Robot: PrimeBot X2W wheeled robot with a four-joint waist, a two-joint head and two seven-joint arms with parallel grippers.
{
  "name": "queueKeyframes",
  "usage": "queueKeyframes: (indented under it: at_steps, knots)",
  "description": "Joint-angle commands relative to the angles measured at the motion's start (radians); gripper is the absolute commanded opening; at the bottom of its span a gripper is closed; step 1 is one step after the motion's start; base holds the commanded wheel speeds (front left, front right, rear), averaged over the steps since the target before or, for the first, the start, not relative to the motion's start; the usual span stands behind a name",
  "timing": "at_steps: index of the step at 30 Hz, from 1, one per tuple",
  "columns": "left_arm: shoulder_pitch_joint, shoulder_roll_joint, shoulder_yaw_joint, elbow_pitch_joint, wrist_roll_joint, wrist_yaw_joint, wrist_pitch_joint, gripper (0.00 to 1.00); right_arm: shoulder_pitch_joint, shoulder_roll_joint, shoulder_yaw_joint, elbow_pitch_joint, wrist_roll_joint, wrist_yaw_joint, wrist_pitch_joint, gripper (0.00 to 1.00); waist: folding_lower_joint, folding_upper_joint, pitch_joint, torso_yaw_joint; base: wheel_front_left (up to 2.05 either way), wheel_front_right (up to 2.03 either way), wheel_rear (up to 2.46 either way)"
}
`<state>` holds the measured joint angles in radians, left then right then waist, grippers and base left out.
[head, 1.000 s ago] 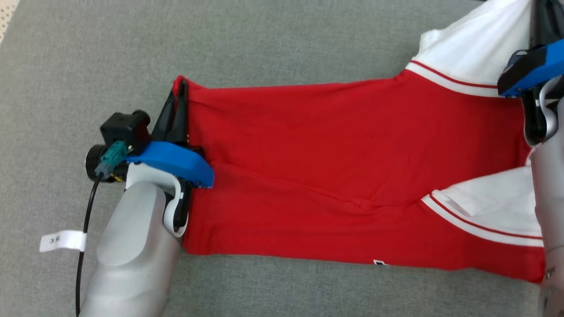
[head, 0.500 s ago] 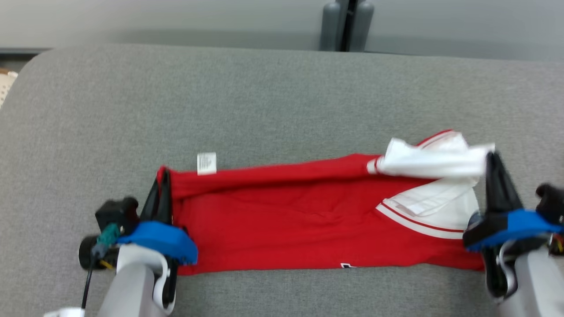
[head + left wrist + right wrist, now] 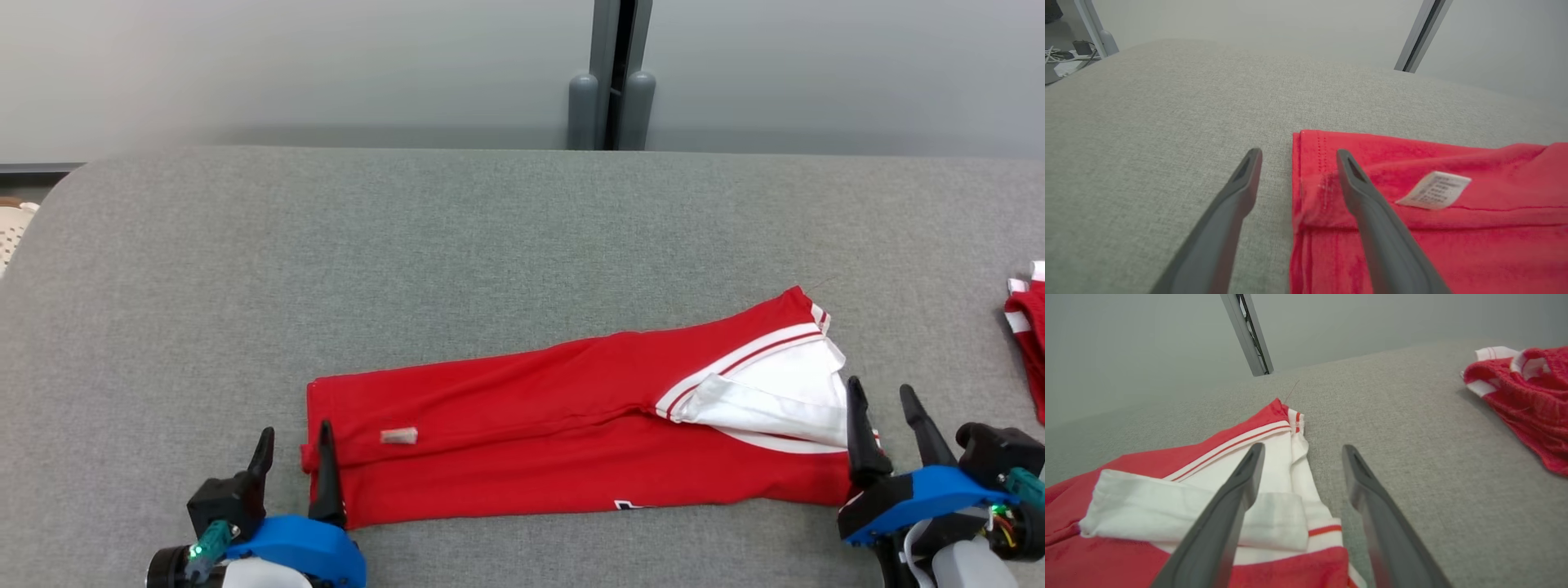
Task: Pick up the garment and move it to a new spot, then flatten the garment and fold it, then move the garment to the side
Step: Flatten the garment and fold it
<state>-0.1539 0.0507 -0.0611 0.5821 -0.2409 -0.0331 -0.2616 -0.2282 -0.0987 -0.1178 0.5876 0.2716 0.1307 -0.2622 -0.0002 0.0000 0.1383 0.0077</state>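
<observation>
Left pincer [image 3: 295, 430] [image 3: 1298, 153]: fingers apart, nothing between them. It straddles the left end of the long red knit garment with white sleeves and red-and-white striped trim [image 3: 531, 433] [image 3: 1453, 245]. My outer finger is over bare grey woven table covering [image 3: 408, 245], my inner finger over the stitched red hem; I cannot tell whether it touches. The garment lies near the front edge of the table, folded lengthwise into a narrow band running left to right, its right end angled slightly toward the far side. A small white care label [image 3: 399, 437] [image 3: 1435, 190] lies on the upper layer near the left end, just right of my inner finger. Further right the red gives way to a white sleeve, doubled over on itself and bordered by striped trim. Right pincer [image 3: 880, 386] [image 3: 1303, 447]: fingers apart, empty, straddling the garment's right edge, one finger over white cloth and the other over bare covering. Well apart at the far right lies a crumpled red-and-white cloth [image 3: 1030, 335] [image 3: 1531, 396].
</observation>
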Motion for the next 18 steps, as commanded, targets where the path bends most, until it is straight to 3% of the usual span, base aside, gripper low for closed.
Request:
queueKeyframes:
  at_steps: [1, 7, 13, 18]
  knots:
    - [0.011, 0.000, -0.005, -0.019, 0.006, 0.007, -0.005, 1.00, -0.023, -0.010, 0.000, 0.002, -0.006, 0.000, -0.003, 1.00, 0.0002, 0.0000, -0.003, 0.003, 0.00, 0.00, 0.00]
    - [0.053, 0.000, -0.044, -0.050, 0.005, 0.014, -0.005, 1.00, -0.085, -0.046, 0.010, 0.092, -0.038, 0.000, -0.003, 1.00, 0.0002, 0.0000, -0.021, 0.035, 0.00, 0.00, 0.00]
    - [0.042, 0.001, -0.084, -0.049, -0.003, 0.014, -0.004, 1.00, -0.145, -0.073, 0.009, 0.281, -0.084, 0.000, 0.027, 1.00, 0.0002, 0.0000, -0.020, 0.083, 0.00, 0.00, 0.00]
    - [0.040, 0.000, -0.099, -0.047, -0.005, 0.019, -0.005, 1.00, -0.161, -0.045, 0.007, 0.437, -0.098, 0.000, 0.063, 1.00, 0.0002, 0.0000, -0.022, 0.106, 0.00, 0.00, 0.00]
